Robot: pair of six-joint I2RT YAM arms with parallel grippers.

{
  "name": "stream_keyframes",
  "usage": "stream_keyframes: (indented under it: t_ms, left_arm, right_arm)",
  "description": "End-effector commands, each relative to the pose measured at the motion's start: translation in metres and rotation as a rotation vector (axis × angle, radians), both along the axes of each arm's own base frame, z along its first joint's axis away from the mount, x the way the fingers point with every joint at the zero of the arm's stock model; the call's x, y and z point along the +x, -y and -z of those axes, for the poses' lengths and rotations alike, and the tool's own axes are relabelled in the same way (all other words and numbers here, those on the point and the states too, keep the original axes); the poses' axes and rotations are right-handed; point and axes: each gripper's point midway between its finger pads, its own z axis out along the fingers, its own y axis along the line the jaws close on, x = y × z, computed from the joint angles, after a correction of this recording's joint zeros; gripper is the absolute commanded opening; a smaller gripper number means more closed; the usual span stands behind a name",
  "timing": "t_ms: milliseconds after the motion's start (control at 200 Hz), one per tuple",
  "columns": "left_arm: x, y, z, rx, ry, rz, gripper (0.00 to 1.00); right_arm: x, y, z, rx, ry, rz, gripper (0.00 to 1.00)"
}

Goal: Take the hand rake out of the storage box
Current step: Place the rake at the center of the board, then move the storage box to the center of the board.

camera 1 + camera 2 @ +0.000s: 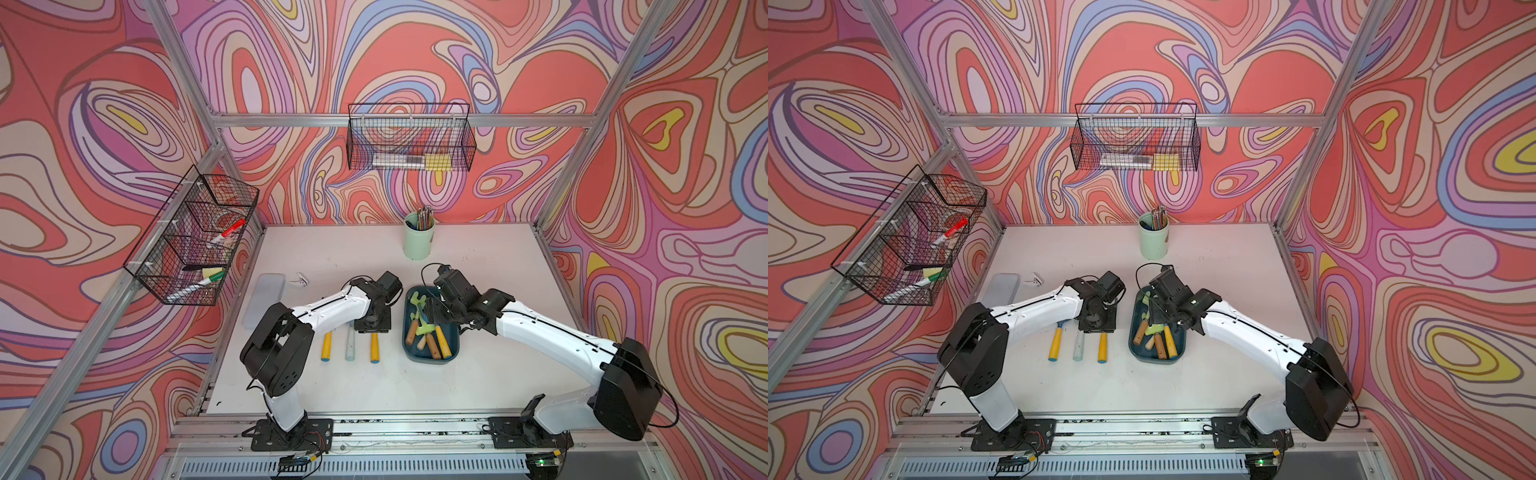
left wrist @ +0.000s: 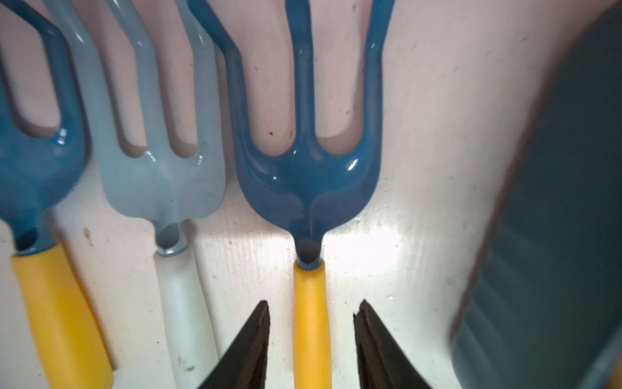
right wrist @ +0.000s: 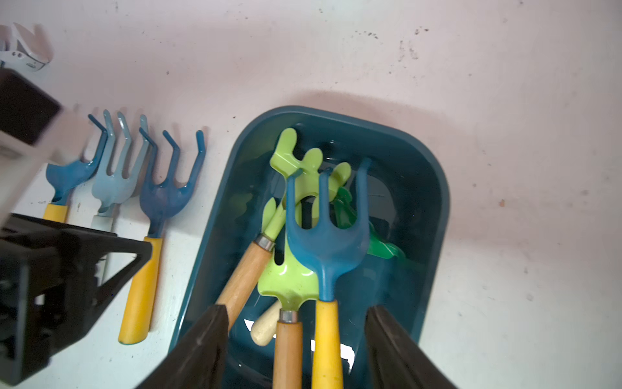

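Where the spread right tool (image 3: 296,308) hovers, the blue, yellow-handled metal hand rake (image 3: 324,249) lies lengthwise between its jaws, lower centre. The left tool (image 2: 313,303) is spread too.

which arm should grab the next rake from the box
Right. The right gripper hangs over the storage box, jaws open either side of the blue rake with the yellow handle. The left gripper is outside the box, open over a second rake lying on the table.
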Motion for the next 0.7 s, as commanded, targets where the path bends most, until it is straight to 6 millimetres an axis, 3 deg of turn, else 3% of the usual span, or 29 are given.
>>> stream_keyframes:
  t_ms: [0, 155, 471, 696]
  left_arm:
    - [0.002, -0.011, -0.031, 0.043, 0.057, 0.025, 0.46]
    - [0.009, -0.015, -0.052, 0.047, 0.107, 0.036, 0.47]
    - [0.013, -0.015, -0.056, 0.044, 0.118, 0.044, 0.47]
    - [0.020, -0.009, -0.069, 0.021, 0.149, 0.053, 0.47]
  right_arm:
    - [-0.007, 0.037, 0.002, -0.033, -0.039, 0.086, 0.66]
    - [-0.012, 0.060, 0.027, -0.030, -0.116, 0.122, 0.58]
    - [-0.008, 0.054, 0.063, -0.023, -0.199, 0.096, 0.35]
    - [-0.012, 0.066, 0.080, -0.068, -0.235, 0.116, 0.23]
